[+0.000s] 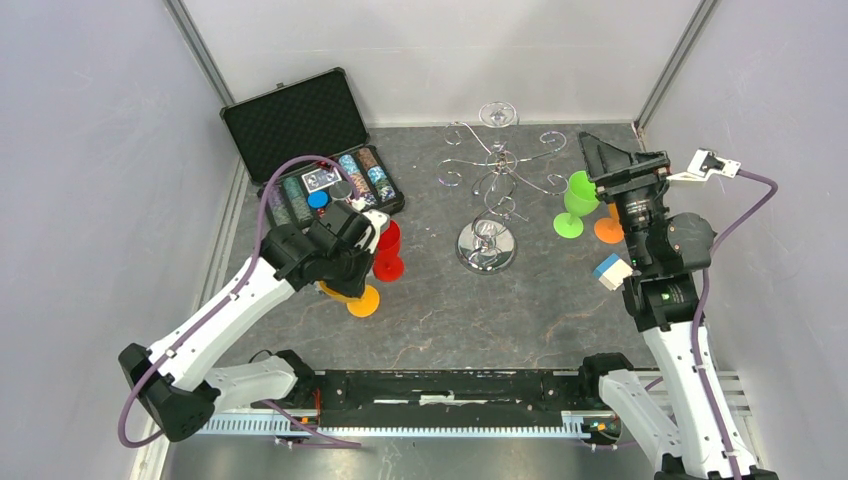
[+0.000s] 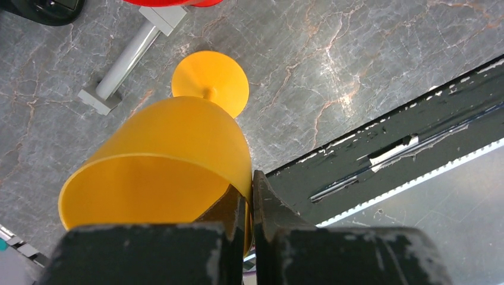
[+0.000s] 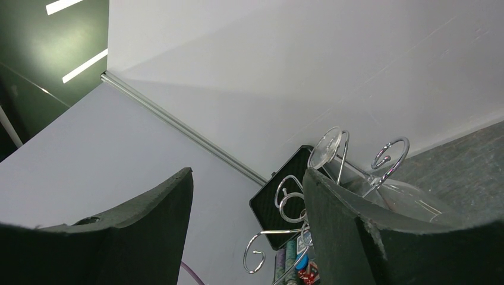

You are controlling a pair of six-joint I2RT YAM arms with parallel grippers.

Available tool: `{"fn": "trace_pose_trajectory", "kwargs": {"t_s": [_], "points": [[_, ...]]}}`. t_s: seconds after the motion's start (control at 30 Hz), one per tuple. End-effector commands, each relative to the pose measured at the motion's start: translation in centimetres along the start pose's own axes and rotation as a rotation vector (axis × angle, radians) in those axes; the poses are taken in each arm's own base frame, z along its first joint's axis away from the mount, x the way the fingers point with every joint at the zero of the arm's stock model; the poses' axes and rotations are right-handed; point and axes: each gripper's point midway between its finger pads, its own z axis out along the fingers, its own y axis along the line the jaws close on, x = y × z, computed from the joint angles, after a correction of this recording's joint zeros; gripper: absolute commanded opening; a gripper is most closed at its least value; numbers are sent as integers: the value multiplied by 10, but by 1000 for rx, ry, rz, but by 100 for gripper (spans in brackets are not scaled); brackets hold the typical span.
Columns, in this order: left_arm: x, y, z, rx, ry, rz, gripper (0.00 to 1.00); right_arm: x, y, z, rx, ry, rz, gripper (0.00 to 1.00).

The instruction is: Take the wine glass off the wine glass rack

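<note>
Grey marbled desk [image 1: 430, 320] is carrying the chrome wine glass rack [image 1: 486, 245] toward its back edge; a clear wine glass [image 1: 497, 113] is hanging on the rack's rear hook; left jaws are clenching the rim of an orange wine glass [image 2: 160, 154]; right jaws are standing released near the right edge.

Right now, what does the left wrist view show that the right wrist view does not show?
Only the left wrist view: the left claw shut on the rim of the orange glass, the foot of a red glass, and the black rail at the table edge.
Only the right wrist view: the open right claw, the wine glass rack with a clear wine glass hanging on it, the black case, and the white walls.
Both: the grey marbled table.
</note>
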Motion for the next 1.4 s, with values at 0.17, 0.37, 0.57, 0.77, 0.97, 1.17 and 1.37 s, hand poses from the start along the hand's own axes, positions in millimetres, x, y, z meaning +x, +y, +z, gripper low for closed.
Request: {"fn": "trace_pose_trajectory", "kwargs": {"t_s": [0.17, 0.37, 0.57, 0.77, 0.97, 1.17, 1.37], "points": [[-3, 10, 17, -77, -24, -60, 6, -11, 23, 1, -54, -10, -28, 72], [1, 16, 22, -109, -6, -50, 24, -2, 19, 9, -33, 42, -6, 67], [-19, 18, -1, -112, -106, -35, 48, 18, 20, 27, -18, 188, -37, 63], [-44, 10, -36, -58, -246, -27, 63, 37, 14, 43, -7, 305, -48, 61], [-61, 1, -65, 10, -384, -14, 76, 44, 2, 55, 42, 341, -60, 59], [-83, -2, -90, 37, -541, -10, 91, 52, -1, 78, 82, 372, -69, 38], [-97, -7, -107, 79, -666, -7, 100, 71, -21, 101, 181, 399, -114, 44]]}}
